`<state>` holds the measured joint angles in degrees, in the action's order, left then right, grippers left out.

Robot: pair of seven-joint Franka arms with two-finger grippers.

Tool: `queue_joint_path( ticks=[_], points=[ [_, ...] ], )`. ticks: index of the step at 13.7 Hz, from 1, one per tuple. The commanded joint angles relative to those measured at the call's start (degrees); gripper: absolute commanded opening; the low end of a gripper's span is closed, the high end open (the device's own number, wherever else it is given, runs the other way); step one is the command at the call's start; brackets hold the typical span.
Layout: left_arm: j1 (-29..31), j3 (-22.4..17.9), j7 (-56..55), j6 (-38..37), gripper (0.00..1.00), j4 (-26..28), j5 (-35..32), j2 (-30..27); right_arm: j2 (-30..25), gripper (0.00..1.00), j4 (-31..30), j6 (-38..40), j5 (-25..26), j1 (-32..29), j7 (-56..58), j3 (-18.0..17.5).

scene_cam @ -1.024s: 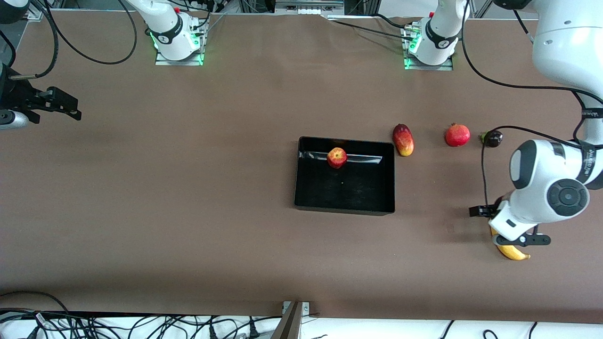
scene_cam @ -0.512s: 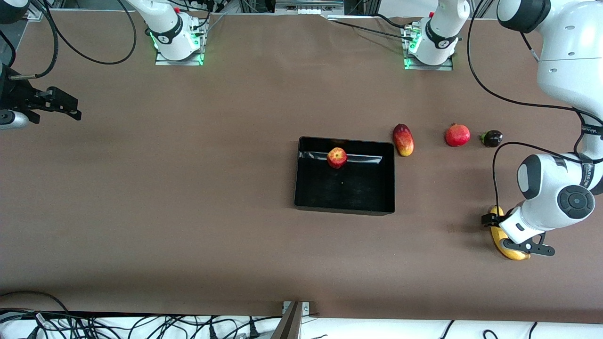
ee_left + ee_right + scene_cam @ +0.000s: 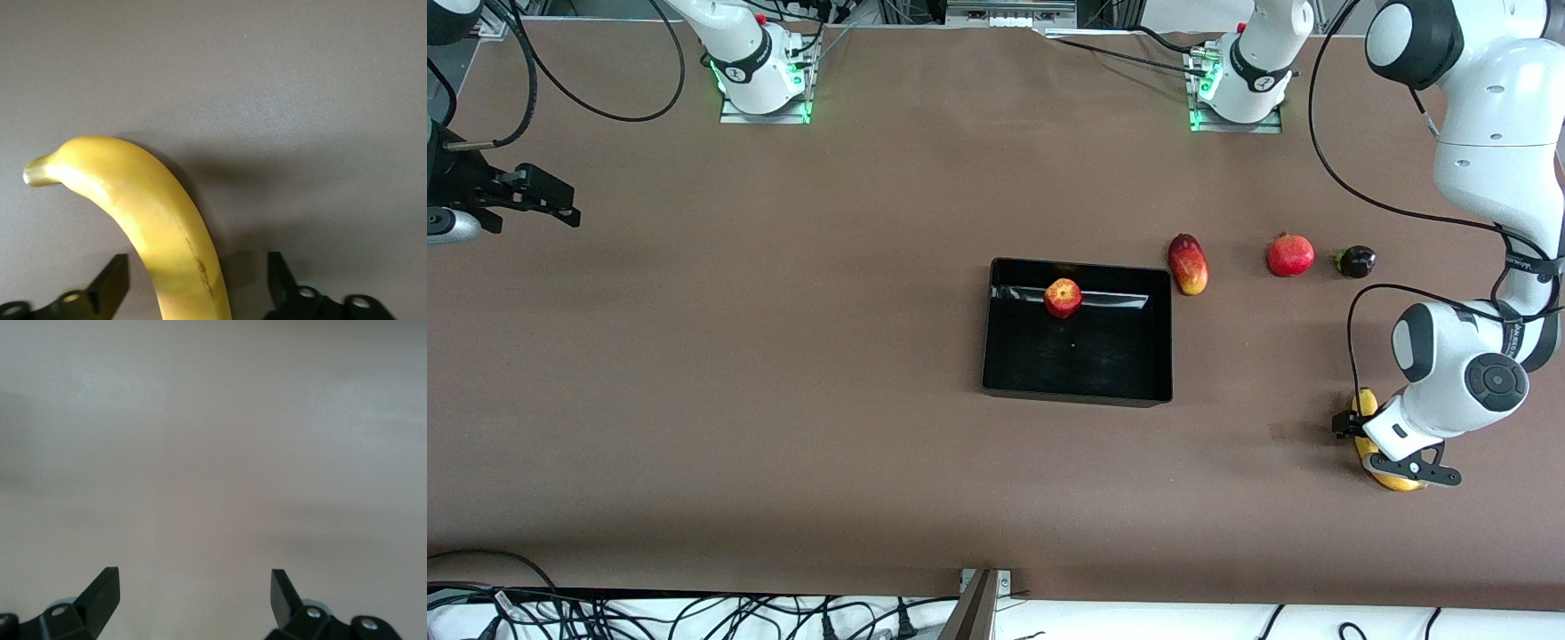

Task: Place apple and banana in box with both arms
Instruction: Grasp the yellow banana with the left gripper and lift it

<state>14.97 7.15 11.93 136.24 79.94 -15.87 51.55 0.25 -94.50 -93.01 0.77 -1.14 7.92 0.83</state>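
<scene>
Yellow banana (image 3: pixel 1371 444) lies low at the frame's right edge, and my left gripper (image 3: pixel 1392 449) straddles it, fingers (image 3: pixel 107 287) apart on either side, not yet pinching. Mid-frame sits the black box (image 3: pixel 1005 356) with the apple (image 3: pixel 1063 298) inside near its upper wall. At the upper left edge my right gripper (image 3: pixel 534 200) waits, spread wide.

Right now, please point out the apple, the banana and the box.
apple (image 3: pixel 1063 298): front view, its middle.
banana (image 3: pixel 163 220): left wrist view, mid body.
box (image 3: pixel 1076 392): front view, its wall nearest the camera.
</scene>
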Motion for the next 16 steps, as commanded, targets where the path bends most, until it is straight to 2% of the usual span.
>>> queue_joint_path(
  ticks=[1,2,3,6,9,13,16],
  points=[
    [0.32,0.32,1.17,-0.01,0.33,-0.4,-0.74,-0.13,-0.77,1.0,-0.68,0.29,0.55,-0.44,1.23,-0.21],
    [0.32,0.32,1.17,-0.18,0.08,-0.4,-0.74,-0.39,-0.77,1.0,-0.68,0.29,0.55,-0.44,1.23,-0.21],
    [0.41,0.32,1.17,-0.36,0.02,-0.4,-0.82,-0.74,-0.86,1.0,-0.68,0.29,0.55,-0.44,1.23,-0.21],
    [0.15,2.25,0.73,-6.92,0.0,-0.48,-0.65,-2.49,-0.77,1.0,-0.68,0.29,0.55,-0.44,1.31,-0.13],
    [-0.46,7.43,-2.85,-18.34,0.0,-0.48,0.05,-7.14,-0.77,1.0,-0.68,0.29,0.55,-0.44,1.23,-0.21],
    [-8.36,7.7,-13.57,-33.72,0.0,-0.4,9.26,-15.67,-0.77,1.0,-0.68,0.29,0.55,-0.44,1.23,-0.13],
    [-12.06,10.51,-23.5,-39.46,0.0,-0.22,9.63,-18.5,-0.77,1.0,-0.68,0.29,0.55,-0.44,1.23,-0.21]
  ],
)
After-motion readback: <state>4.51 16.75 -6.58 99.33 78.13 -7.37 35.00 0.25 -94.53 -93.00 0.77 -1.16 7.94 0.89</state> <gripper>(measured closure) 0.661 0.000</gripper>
